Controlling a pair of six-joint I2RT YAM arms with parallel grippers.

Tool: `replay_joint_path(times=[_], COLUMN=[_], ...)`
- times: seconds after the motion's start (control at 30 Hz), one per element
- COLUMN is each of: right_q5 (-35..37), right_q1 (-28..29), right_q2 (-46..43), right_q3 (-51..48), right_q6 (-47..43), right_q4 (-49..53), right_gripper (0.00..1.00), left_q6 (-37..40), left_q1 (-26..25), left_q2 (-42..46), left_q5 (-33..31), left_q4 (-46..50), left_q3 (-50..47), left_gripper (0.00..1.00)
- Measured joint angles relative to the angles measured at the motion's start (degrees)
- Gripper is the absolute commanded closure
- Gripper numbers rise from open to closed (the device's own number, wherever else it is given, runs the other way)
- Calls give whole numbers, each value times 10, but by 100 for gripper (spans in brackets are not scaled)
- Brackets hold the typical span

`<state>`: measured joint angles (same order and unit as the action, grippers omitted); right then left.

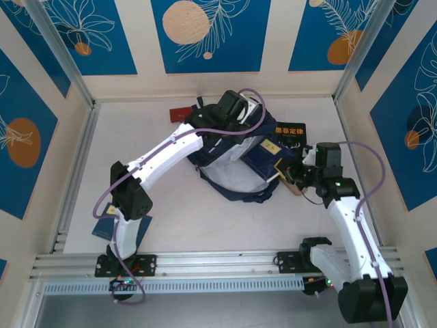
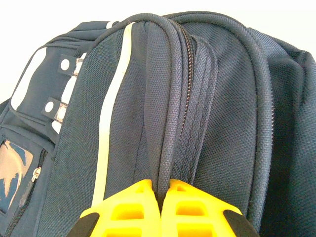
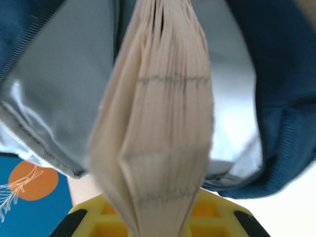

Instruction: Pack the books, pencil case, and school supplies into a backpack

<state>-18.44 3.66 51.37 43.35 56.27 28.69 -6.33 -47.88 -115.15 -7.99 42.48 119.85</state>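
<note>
The navy backpack (image 1: 256,160) lies mid-table with its mouth open towards me, grey lining showing. My left gripper (image 2: 164,183) is shut on a dark corded ridge (image 2: 170,123) at the backpack's (image 2: 232,98) top, its wrist (image 1: 232,109) above the pack's far end. My right gripper (image 3: 160,217) is shut on a book (image 3: 158,123), page edges fanned towards the camera, at the grey-lined opening (image 3: 64,89). From above, that gripper (image 1: 295,176) sits at the pack's right edge. A black book with yellow characters (image 1: 290,133) lies behind it.
A red flat object (image 1: 179,113) lies at the back left of the backpack. A flat dark blue item (image 1: 106,225) rests by the left arm's base. Blue patterned walls and metal rails (image 1: 75,164) enclose the table.
</note>
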Motion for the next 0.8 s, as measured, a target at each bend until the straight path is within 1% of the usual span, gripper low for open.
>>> replay_joint_path(times=[0.2,0.33,0.43,0.57,0.67,0.73,0.8], right_q5=[-15,5,23,42,58,64,67], right_q1=[54,81,97,117,131,136,139], right_q2=[137,227,300,404,481,513,542], right_q3=[-36,-36,-25,29,76,95,112], right_q6=[67,97,111,127,144,156,166], right_q4=[-215,-335,-398,-452,-494,-513,-523], right_gripper=[92,92,92,91,83,74,61], left_q6=[-12,-22,-29,-42,-52,-57,-62], left_q1=[0,2,4,9,15,19,23], left_q2=[0,0,0,0,0,0,0], left_q5=[0,0,4,11,20,27,35], left_q4=[3,7,10,17,18,17,17], left_q3=[2,10,13,17,18,18,18], left_gripper=[100,100,100,100,100,100,100])
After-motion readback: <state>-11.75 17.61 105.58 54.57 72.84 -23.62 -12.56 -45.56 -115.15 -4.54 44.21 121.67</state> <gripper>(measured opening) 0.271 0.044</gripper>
